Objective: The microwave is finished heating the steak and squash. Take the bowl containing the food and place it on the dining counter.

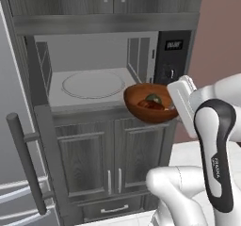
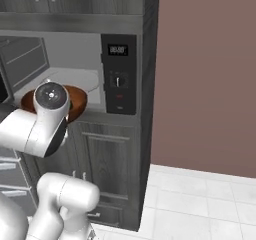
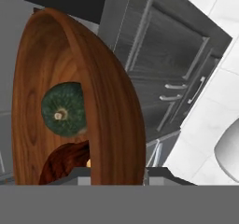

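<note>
The bowl [image 1: 149,102] sits in the middle of the left base view, out in front of the open microwave [image 1: 89,69]. The gripper [image 3: 116,171] pinches the bowl's rim at the bottom of the hand view. Inside lie the green squash [image 3: 64,108] and the brown steak [image 3: 65,160] below it

bowl [image 1: 148,101]: glossy brown, out of open microwave [image 1: 89,69], seemingly level | squash [image 1: 153,98], steak [image 1: 151,105] inside
</note>
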Controlling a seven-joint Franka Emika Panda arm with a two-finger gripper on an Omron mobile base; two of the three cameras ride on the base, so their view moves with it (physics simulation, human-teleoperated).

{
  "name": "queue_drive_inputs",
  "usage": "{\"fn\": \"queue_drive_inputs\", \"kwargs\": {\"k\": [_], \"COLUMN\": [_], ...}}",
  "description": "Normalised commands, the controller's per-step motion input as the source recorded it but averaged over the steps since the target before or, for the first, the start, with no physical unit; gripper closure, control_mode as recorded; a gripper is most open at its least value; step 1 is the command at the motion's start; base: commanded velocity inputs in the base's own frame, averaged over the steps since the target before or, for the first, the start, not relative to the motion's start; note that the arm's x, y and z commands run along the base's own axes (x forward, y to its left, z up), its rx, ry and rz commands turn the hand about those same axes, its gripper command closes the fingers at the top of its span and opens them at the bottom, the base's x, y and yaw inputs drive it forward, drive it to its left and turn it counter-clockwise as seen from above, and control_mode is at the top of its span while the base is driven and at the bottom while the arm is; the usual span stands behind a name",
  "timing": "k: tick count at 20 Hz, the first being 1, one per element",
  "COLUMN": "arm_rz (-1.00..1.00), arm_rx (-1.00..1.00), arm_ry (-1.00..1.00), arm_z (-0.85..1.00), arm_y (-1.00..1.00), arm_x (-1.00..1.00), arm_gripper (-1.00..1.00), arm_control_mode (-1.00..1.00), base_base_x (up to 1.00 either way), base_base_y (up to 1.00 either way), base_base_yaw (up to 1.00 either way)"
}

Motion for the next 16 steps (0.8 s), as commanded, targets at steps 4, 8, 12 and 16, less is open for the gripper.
{"fn": "queue_drive_inputs", "kwargs": {"k": [4,8,12,16], "arm_rz": [0.0,0.0,0.0,0.0], "arm_rx": [0.0,0.0,0.0,0.0], "arm_ry": [0.0,0.0,0.0,0.0], "arm_z": [0.0,0.0,0.0,0.0], "arm_y": [0.0,0.0,0.0,0.0], "arm_x": [0.0,0.0,0.0,0.0], "arm_gripper": [1.0,1.0,1.0,1.0], "arm_control_mode": [1.0,1.0,1.0,1.0], "base_base_x": [-0.67,-0.33,-0.15,-0.17], "base_base_y": [-0.79,-0.83,-0.69,-0.34], "base_base_yaw": [0.08,0.16,0.37,0.62]}}
